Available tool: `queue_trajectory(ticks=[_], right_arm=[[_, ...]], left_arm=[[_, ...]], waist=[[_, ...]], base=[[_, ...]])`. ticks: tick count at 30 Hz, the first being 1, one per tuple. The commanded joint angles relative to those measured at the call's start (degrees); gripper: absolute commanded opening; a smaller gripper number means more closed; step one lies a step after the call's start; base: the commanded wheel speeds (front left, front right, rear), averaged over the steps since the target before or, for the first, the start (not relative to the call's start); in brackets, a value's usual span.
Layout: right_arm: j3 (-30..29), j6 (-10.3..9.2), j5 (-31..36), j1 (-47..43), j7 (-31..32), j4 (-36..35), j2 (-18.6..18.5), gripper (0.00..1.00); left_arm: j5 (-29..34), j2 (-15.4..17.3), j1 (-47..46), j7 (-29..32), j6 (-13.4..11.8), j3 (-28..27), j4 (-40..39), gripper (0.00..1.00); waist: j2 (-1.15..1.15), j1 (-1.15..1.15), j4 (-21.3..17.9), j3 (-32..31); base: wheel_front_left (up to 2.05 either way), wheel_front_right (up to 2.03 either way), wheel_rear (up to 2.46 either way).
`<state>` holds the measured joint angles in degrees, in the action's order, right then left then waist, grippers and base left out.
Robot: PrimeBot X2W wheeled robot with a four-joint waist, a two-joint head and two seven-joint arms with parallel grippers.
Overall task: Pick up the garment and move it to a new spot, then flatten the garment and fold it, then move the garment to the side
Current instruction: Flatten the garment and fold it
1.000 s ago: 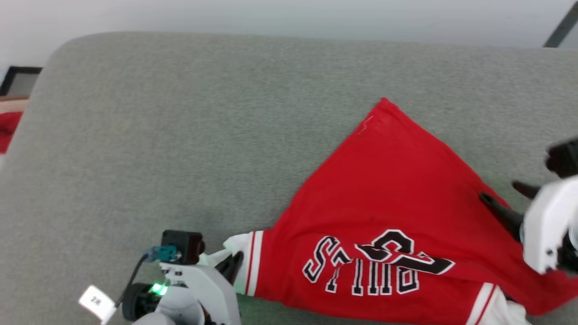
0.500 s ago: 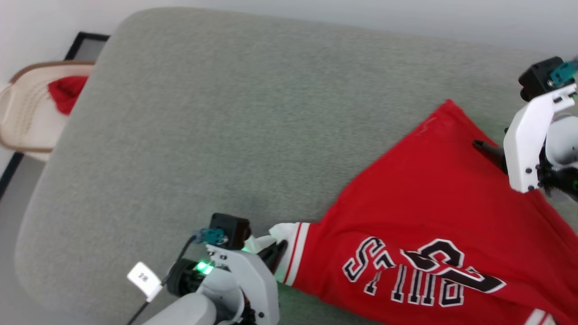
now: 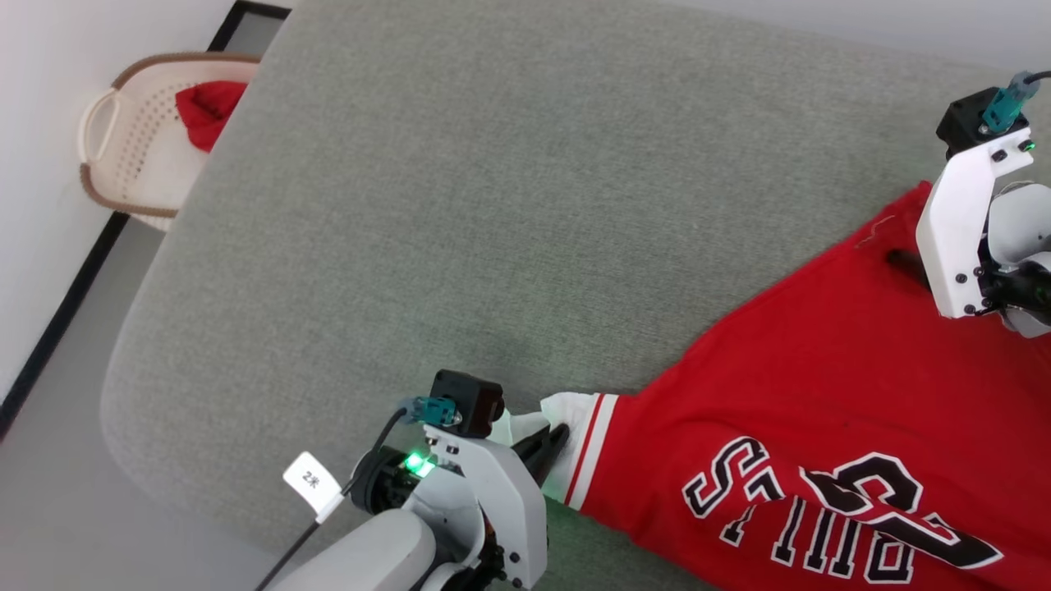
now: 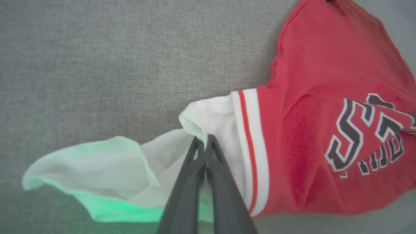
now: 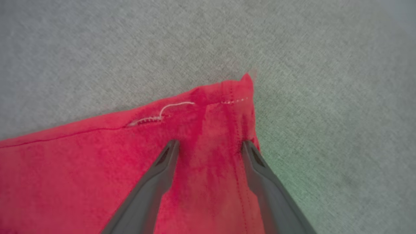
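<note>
- Grey woven-fabric cushion (image 3: 493, 205) spreads under both arms. A cream perforated plastic basket (image 3: 107, 139) holding a crumpled red cloth (image 3: 205, 111) sits off its edge at 10 o'clock in the head view.
- The small red basketball-jersey garment (image 3: 821, 394), with white short sleeves and black white-edged lettering, lies spread on the cushion at 4 o'clock of that view and runs partly past its edge.
- Its stretched line runs from the white sleeve (image 4: 214, 117) at 8 o'clock up to the red hem corner (image 5: 240, 87) at 2 o'clock.
- The left claw (image 4: 204, 139) is pinched tight on that white sleeve, and the garment's body lies away from it toward 3 o'clock.
- The right claw (image 5: 209, 144) stands spread wide over the red cloth, one finger either side of the side seam (contact is hard to tell). The hem corner sits just beyond its tips at 12 o'clock in its own wrist view.
- By my judgement the right arm is much the nearer to the hem, so a pinch there would let both arms tension the garment along that 8-to-2 line.
</note>
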<state>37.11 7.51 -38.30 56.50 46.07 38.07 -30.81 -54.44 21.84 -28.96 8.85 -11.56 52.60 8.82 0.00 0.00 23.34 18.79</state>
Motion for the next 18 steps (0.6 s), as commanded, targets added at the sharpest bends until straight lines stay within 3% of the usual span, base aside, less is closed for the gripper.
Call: queue_trajectory(ticks=[1, 10, 12, 13, 18], right_arm=[[1.0, -0.04, -0.6, 0.7, -0.4, 0.7, -0.2, 1.0], [8.3, -0.05, -6.1, 2.6, -0.6, 6.4, -0.8, 1.0], [9.9, -0.04, -7.4, 2.5, 0.5, 7.0, -0.8, 0.28], [10.5, -0.01, -8.4, 2.6, 0.9, 7.2, -0.8, 0.0], [13.3, -0.01, -11.2, 3.8, 0.2, 6.9, -1.6, 0.0]], left_arm=[[0.0, -0.3, -0.4, -0.3, 0.3, 0.0, 0.3, 0.0], [-0.5, -1.1, -0.9, -0.9, 1.4, 0.1, 2.4, 0.0], [-0.6, -1.3, -1.1, -1.1, 1.6, 0.1, 2.7, 0.0], [-0.6, -1.4, -1.1, -1.0, 1.6, 0.1, 2.9, 0.0], [-1.0, -1.7, -1.3, -1.1, 2.0, 0.1, 3.7, 0.0]], waist=[[0.0, 0.0, 0.7, 0.6], [0.0, 0.0, 1.5, 1.0], [0.0, 0.0, 1.5, 1.1], [0.0, 0.0, 1.6, 1.1], [0.0, 0.0, 1.5, 1.1]], base=[[0.0, 0.0, 0.0], [0.0, 0.0, 0.0], [0.0, 0.0, 0.0], [0.0, 0.0, 0.0], [0.0, 0.0, 0.0]])
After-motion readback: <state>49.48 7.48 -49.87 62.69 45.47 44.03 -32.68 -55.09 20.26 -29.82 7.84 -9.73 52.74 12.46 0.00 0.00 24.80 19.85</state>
